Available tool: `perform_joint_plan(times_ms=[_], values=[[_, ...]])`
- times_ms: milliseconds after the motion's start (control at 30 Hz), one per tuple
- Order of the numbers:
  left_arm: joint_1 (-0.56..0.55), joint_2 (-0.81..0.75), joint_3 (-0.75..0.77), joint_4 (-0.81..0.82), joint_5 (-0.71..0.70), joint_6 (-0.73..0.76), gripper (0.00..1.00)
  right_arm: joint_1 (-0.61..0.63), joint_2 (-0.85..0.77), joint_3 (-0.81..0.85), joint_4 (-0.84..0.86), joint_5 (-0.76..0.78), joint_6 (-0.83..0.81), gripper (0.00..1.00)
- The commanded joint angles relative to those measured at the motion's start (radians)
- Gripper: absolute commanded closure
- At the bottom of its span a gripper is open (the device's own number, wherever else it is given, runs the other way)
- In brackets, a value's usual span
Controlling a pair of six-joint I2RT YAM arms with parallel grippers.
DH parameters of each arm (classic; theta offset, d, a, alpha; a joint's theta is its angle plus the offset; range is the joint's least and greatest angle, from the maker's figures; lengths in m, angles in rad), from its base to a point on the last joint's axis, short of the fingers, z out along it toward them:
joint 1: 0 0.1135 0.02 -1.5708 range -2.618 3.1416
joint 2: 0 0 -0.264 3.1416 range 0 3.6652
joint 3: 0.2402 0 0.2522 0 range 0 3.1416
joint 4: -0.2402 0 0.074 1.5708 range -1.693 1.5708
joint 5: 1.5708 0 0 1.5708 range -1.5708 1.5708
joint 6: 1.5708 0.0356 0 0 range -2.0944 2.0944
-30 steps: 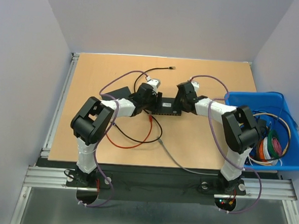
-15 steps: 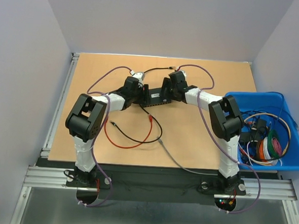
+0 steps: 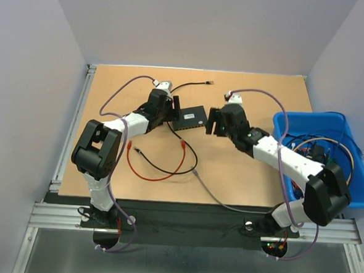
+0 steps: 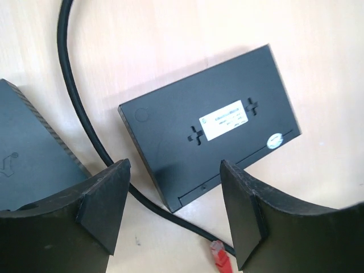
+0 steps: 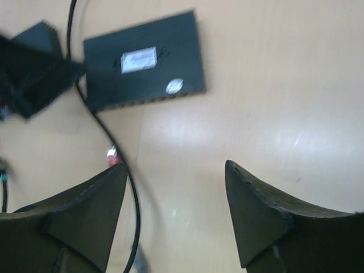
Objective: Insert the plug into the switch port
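The black switch lies flat on the table with its white label up, and its row of ports faces the near edge. My left gripper hovers open at the switch's left end, with that corner, some cable and the table between its fingers. To the switch's right, my right gripper is open over bare table and holds nothing. A red cable's plug lies just in front of the switch. A black cable runs past it.
A second dark box sits left of the switch. Red, black and grey cables loop across the near half of the table. At the right edge is a blue bin full of cables. Another black plug lies at the back.
The switch has moved back and left and now lies free. Both grippers have opened wider. The right gripper has lifted away and the left has shifted left.
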Motion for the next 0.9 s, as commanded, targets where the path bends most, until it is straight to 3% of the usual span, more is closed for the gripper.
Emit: perform_joint_plan(times_ms=[0, 233, 567, 867], values=[[-0.005, -0.087, 0.002, 0.023, -0.003, -0.061, 0.25, 0.107, -0.067, -0.145, -0.027, 0.008, 0.021, 0.27], [-0.008, -0.176, -0.079, 0.037, -0.021, -0.091, 0.25, 0.245, -0.103, -0.268, -0.019, 0.019, 0.078, 0.50], [-0.008, -0.265, -0.160, 0.023, -0.089, -0.081, 0.25, 0.395, -0.068, -0.272, -0.016, 0.066, 0.087, 0.52], [-0.008, -0.282, -0.174, 0.015, -0.113, -0.074, 0.25, 0.460, -0.005, -0.277, -0.010, 0.094, 0.122, 0.52]])
